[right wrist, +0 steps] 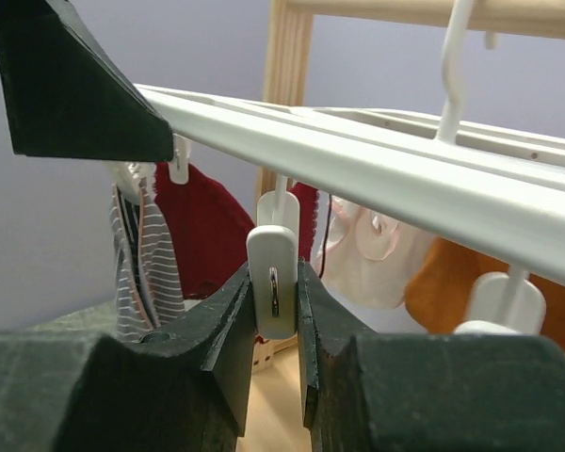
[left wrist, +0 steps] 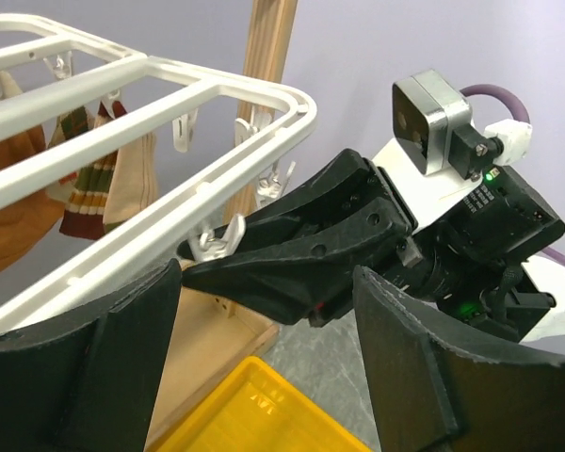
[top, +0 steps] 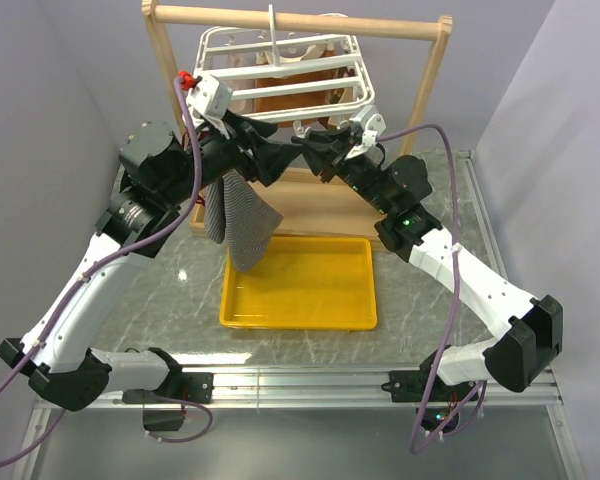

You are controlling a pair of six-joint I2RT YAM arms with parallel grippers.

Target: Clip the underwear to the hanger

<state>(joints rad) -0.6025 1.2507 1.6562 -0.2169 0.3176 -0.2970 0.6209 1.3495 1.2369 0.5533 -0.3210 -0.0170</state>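
Two grippers at hanger [right wrist: 358, 155] rim; right gripper [right wrist: 273, 315] jaws pinch clip [right wrist: 272, 278]; left gripper [left wrist: 268, 311] jaws wide; underwear [top: 242, 225] hangs just left of right jaws.

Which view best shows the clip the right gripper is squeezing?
The right wrist view: the clip sits close up, pinched by the right gripper. The left wrist view shows only a sliver at that gripper's tip; the top external view hides it among the arms.

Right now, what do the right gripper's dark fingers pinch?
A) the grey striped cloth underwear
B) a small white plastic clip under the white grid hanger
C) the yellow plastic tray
B: the right gripper squeezes the small white plastic clip hanging from the white grid hanger.
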